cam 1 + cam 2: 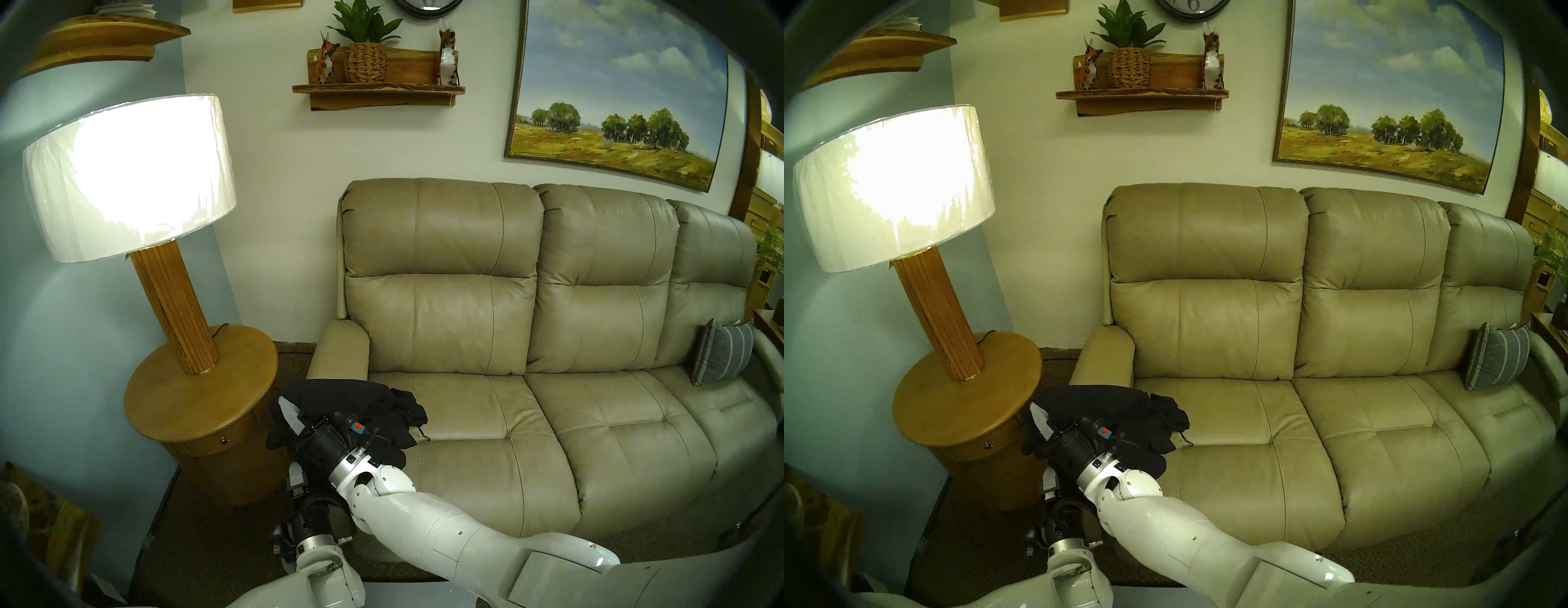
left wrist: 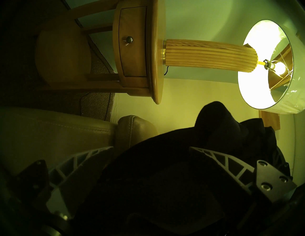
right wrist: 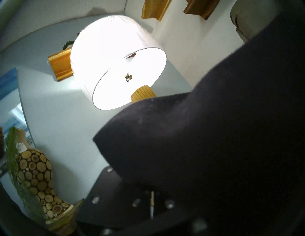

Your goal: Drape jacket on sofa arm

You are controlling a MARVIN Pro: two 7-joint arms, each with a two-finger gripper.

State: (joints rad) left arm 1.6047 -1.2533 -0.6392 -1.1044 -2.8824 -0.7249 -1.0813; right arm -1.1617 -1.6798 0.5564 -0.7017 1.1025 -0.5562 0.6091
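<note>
The black jacket (image 1: pixel 352 399) (image 1: pixel 1115 403) lies bunched over the front of the beige sofa arm (image 1: pixel 339 344) (image 1: pixel 1102 352), spilling onto the seat edge and down the arm's outer side. My right gripper (image 1: pixel 290 414) (image 1: pixel 1040 418) is at the jacket's left end, shut on its fabric. In the right wrist view the dark jacket (image 3: pixel 214 131) covers the fingers. My left gripper (image 2: pixel 151 148) is low in front of the sofa arm (image 2: pixel 135 128), open wide, with hanging jacket (image 2: pixel 165 181) between its fingers (image 2: pixel 222 161).
A round wooden side table (image 1: pixel 199 403) with a lit lamp (image 1: pixel 127 178) stands close to the left of the sofa arm. A grey striped pillow (image 1: pixel 721 356) sits at the sofa's far right. A log-slice vase (image 3: pixel 36 181) stands at the left.
</note>
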